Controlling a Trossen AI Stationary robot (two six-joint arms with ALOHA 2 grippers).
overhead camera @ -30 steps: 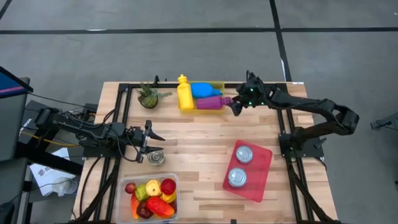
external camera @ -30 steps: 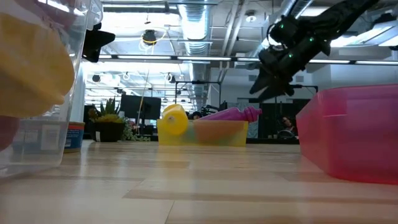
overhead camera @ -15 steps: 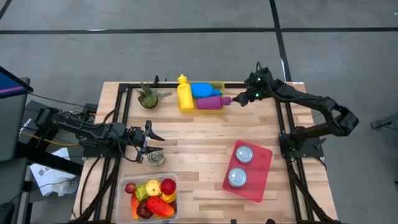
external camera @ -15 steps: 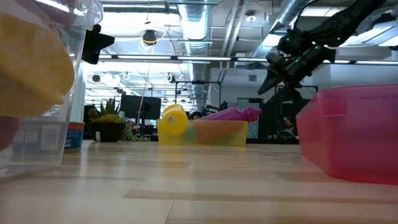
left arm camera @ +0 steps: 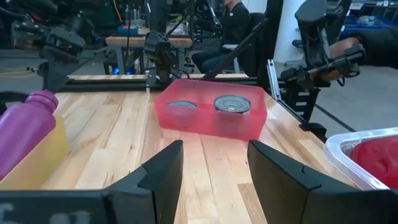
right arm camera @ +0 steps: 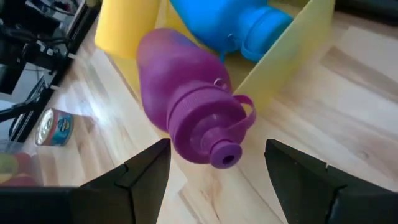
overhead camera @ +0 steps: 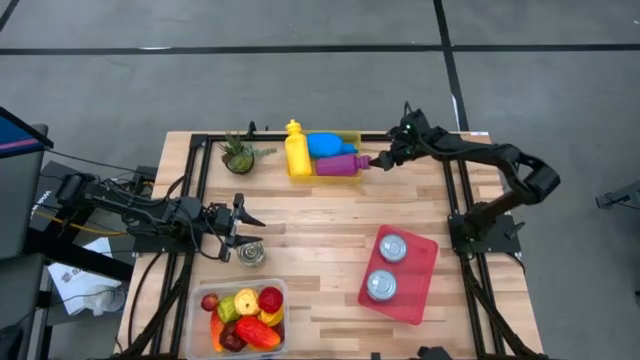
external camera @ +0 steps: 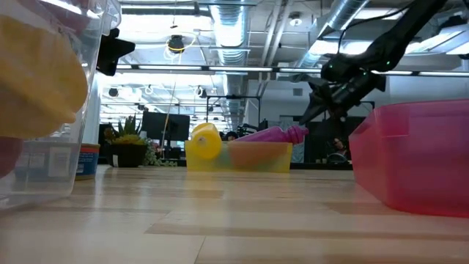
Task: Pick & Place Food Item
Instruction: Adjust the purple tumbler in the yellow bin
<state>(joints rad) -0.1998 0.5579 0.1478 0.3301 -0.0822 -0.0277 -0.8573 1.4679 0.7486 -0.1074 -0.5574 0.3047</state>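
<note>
Right jaws [right arm camera: 217, 180]: spread wide, empty, hovering at the far edge of the surface [overhead camera: 320, 225]; the purple bottle [right arm camera: 186, 102] lies straight ahead, its capped mouth pointing into the gap, apart from both fingers.
Purple bottle: on its side in the yellow bin [overhead camera: 350, 140], neck sticking out past the bin's open end toward the right jaws.
Bin neighbours: blue bottle [right arm camera: 230, 18] just behind the purple one; yellow bottle [overhead camera: 297, 150] lying at the bin's far end from the jaws.
Left jaws [left arm camera: 211, 165]: parted wide, nothing between them, high over the near left part of the surface; small tin can [overhead camera: 250, 255] just beside them in the high view.
Red tray [overhead camera: 425, 290]: well ahead of the left jaws, on the right arm's side, with two cans [overhead camera: 392, 248] lying in it.
Clear tub [overhead camera: 205, 310]: near edge, close to the left jaws, filled with toy fruit and vegetables [overhead camera: 245, 315].
Potted plant [overhead camera: 238, 155]: far left corner, not involved.
Done so far (judgement): two cans already sit in the tray; one can left out on the wood; no item in either jaws right now.
Left to do (judgement): which item is the target cannot be told; right arm looks lined up for a grasp on the purple bottle's neck, though that is no food item. Grasp, lift, carry and release all remain.
</note>
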